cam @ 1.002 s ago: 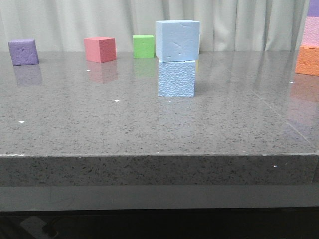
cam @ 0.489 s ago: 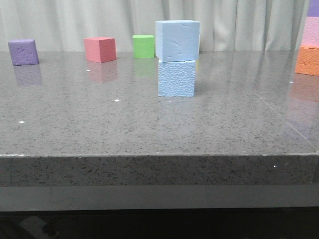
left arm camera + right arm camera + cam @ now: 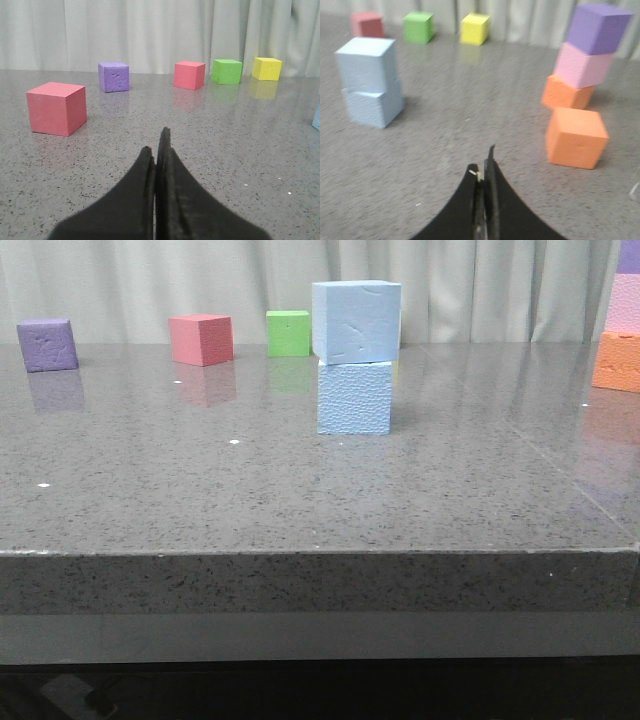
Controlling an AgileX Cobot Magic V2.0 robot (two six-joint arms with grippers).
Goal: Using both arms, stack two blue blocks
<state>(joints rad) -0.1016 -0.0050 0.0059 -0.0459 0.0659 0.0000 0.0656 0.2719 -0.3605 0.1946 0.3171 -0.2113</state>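
Two pale blue blocks stand stacked in the middle of the grey table: the upper blue block (image 3: 356, 320) rests on the lower blue block (image 3: 354, 397), turned a little against it. The stack also shows in the right wrist view, upper block (image 3: 367, 62) on lower block (image 3: 372, 107). No gripper shows in the front view. My left gripper (image 3: 158, 145) is shut and empty, low over the table, well away from the stack. My right gripper (image 3: 482, 165) is shut and empty, some way from the stack.
A purple cube (image 3: 47, 345), a pink cube (image 3: 201, 339) and a green cube (image 3: 288, 332) stand along the back. A pink cube (image 3: 56, 108) sits near my left gripper. A yellow cube (image 3: 474, 28), a leaning orange-pink-purple stack (image 3: 582, 65) and an orange cube (image 3: 576, 137) are near my right gripper.
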